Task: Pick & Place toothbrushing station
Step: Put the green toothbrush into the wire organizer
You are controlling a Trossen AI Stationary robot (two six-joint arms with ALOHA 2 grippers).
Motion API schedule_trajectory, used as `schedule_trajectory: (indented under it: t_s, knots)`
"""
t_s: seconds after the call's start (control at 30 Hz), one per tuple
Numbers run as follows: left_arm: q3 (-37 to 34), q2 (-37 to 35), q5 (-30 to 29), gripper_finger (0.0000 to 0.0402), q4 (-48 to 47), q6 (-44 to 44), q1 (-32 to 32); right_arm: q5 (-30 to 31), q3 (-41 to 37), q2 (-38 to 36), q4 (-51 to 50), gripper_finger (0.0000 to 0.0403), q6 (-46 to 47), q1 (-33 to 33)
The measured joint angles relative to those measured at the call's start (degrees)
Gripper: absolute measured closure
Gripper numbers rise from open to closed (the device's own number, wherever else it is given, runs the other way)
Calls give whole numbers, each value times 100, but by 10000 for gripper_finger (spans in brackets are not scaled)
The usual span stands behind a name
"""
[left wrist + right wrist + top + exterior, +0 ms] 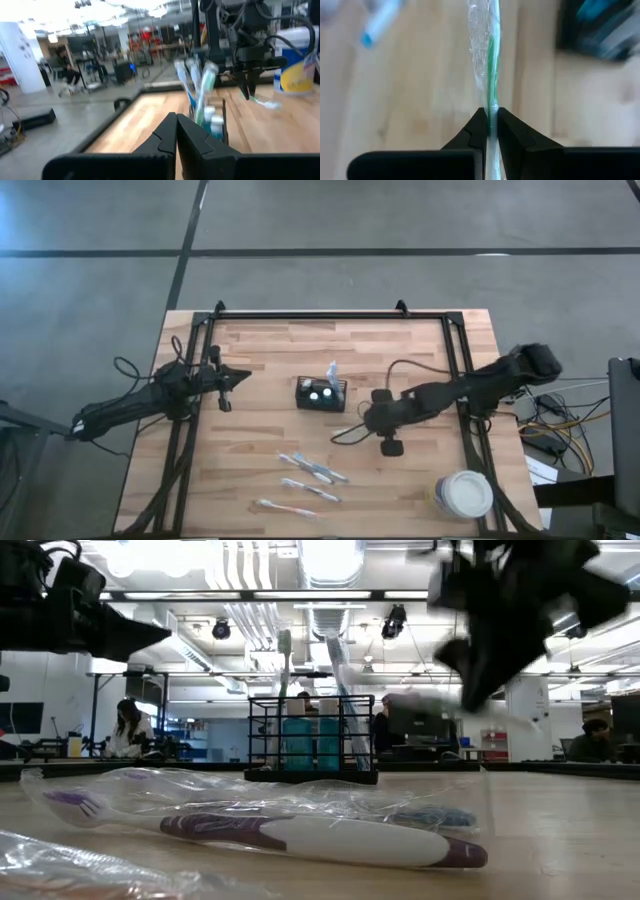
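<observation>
The caddy (pixel 321 394) stands near the middle of the surface (pixel 270 350), upright, with toothbrushes and two small tubes poking out of its open top. In the low view it holds two brushes (pixel 284 690) standing tall above the mesh. Just to its right hangs the right gripper (pixel 372 420), fingers (pixel 479 131) clenched on a wrapped green toothbrush (pixel 491 60), the clear wrap crinkled along the handle. To the caddy's left, the left gripper (pixel 240 376) hovers apart from it, fingers (pixel 165 137) pressed together on nothing, pointing toward the caddy. In front of the caddy lie four wrapped brushes (pixel 312 469) in a loose row, well clear of it; the nearest shows a white and purple handle (pixel 320 837) at table height. A white tub (pixel 464 494) sits at the front right corner. People (pixel 128 728) sit in the room beyond.
</observation>
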Motion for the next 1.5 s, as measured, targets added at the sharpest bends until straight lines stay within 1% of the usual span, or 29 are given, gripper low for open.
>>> schedule_trajectory:
  t_s: [0.1, 0.23, 0.3, 0.4, 0.53, 0.63, 0.7, 0.8, 0.87, 0.97, 1.23, 1.37, 1.5]
  knots:
    - [0, 1, 0, 388, 317, -42, -2, 422, 0, -714, 550, 381, -153, 4]
    - [0, 0, 58, 365, 730, -336, -11, 512, 0, -1403, 1799, 381, -716, -58]
    - [0, 2, 92, 344, 962, -464, -13, 470, 4, -1578, 2325, 381, -971, -86]
    - [9, 2, 159, 306, 1238, -487, -13, 322, 11, -1607, 2638, 381, -1328, -182]
    - [9, 60, 366, 246, 1528, -506, -15, 255, 12, -1295, 3123, 382, -1564, -401]
    - [11, 184, 745, 198, 1656, -584, -15, -180, 88, -909, 3472, 382, -1648, -631]
    - [18, 273, 998, 169, 1735, -601, -15, -362, 265, -620, 3550, 382, -1656, -763]
    - [131, 441, 1027, 142, 1938, -605, -21, -395, 640, -220, 3579, 383, -1700, -935]
    - [218, 538, 1071, 135, 2106, -605, -22, -404, 915, 66, 3597, 383, -1806, -1015]
    - [435, 763, 1295, 135, 2222, -605, -22, -429, 1383, 474, 3555, 383, -2024, -1075]
    - [1136, 1630, 1284, 138, 2287, -497, -28, -476, 2839, 1424, 3434, 383, -2460, -1232]
    - [1484, 2207, 1295, 138, 2351, -453, -39, -784, 3371, 1713, 3316, 383, -2606, -1387]
    - [1887, 2690, 1498, 138, 2448, -232, -84, -1320, 3582, 1839, 3278, 383, -2479, -1694]
